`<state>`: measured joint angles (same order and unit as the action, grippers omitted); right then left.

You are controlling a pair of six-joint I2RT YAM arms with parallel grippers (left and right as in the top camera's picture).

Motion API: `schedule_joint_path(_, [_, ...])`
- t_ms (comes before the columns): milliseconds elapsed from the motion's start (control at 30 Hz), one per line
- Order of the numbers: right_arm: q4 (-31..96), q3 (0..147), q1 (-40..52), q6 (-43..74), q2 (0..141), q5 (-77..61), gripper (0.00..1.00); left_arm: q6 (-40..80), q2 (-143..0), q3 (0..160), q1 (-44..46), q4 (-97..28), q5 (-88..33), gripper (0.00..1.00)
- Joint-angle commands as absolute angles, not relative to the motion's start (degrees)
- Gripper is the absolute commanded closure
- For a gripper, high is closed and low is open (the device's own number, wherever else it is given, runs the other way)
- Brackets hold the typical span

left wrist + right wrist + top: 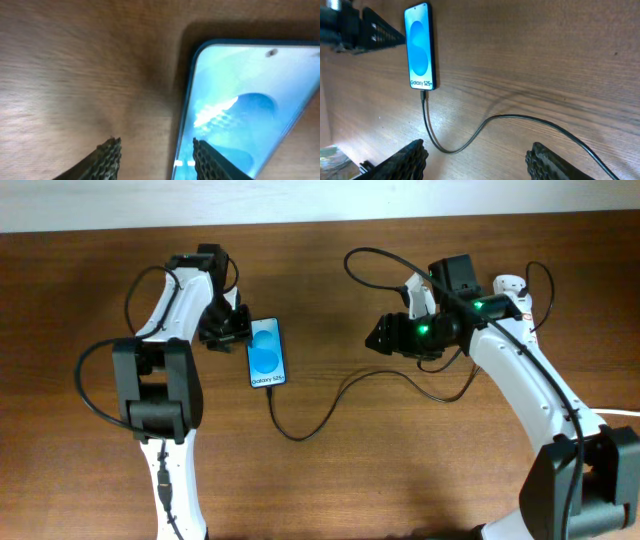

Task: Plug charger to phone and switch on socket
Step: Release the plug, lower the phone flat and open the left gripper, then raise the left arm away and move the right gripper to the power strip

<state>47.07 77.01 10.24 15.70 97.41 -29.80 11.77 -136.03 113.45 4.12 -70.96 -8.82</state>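
The phone [266, 352] lies flat on the wooden table, its blue screen up and dark text at its near end. It also shows in the right wrist view [420, 47] and the left wrist view [250, 100]. The charger, a thin black cable [330, 405], has its plug tip in the phone's near end [423, 93] and loops right under the right arm. My left gripper [225, 330] is open at the phone's left edge; one finger is over the screen's edge and the other over bare wood [156, 150]. My right gripper [385, 335] is open and empty above the cable [475, 152]. The socket is hidden.
A thick white cable [625, 412] enters at the right edge behind the right arm. The table's far edge meets a pale wall at the top. A shiny thing I cannot make out sits at the bottom left of the right wrist view [330, 156].
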Motion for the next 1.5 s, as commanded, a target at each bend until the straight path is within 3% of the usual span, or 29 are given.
schedule_joint_path(0, [49.06,81.38,10.11,12.19,94.37,-27.7,0.31,11.94,-133.23,126.28,3.86,-74.72,-5.93,0.48])
schedule_joint_path(167, [53.01,87.13,7.66,10.96,89.06,-26.06,0.31,11.94,-124.27,139.83,3.86,-77.69,-6.17,0.43])
schedule_joint_path(233, [54.06,88.84,0.56,10.96,85.14,-26.3,0.31,11.92,-120.51,139.87,3.86,-77.65,-6.15,0.42])
schedule_joint_path(267, [54.72,88.84,-5.67,10.94,82.59,-26.3,0.27,11.92,-119.26,139.87,3.86,-77.67,-6.11,0.36])
schedule_joint_path(300, [56.51,88.84,-13.21,10.92,80.88,-26.28,0.22,11.94,-118.91,139.87,3.86,-77.67,-6.09,0.08])
schedule_joint_path(333, [57.3,88.84,-16.95,10.9,80.75,-26.28,0.22,11.94,-118.91,139.87,3.86,-77.69,-6.09,0.01])
schedule_joint_path(533, [55.44,88.84,-37.58,10.74,82.96,-26.26,0.2,11.94,-118.91,139.87,3.86,-77.71,-6.13,0.01])
schedule_joint_path(633, [53.08,88.84,-43.0,10.7,86.11,-26.26,0.18,11.94,-118.91,139.87,3.86,-77.71,-6.13,0.01])
schedule_joint_path(900, [45.15,88.84,-43.7,9.19,100.79,-24.8,0.18,11.94,-118.91,139.87,3.86,-77.71,-6.13,0.01])
schedule_joint_path(1467, [31.83,88.82,-32.47,8.36,120.22,-14.31,0.14,11.94,-118.91,139.87,3.86,-77.71,-6.13,0.01])
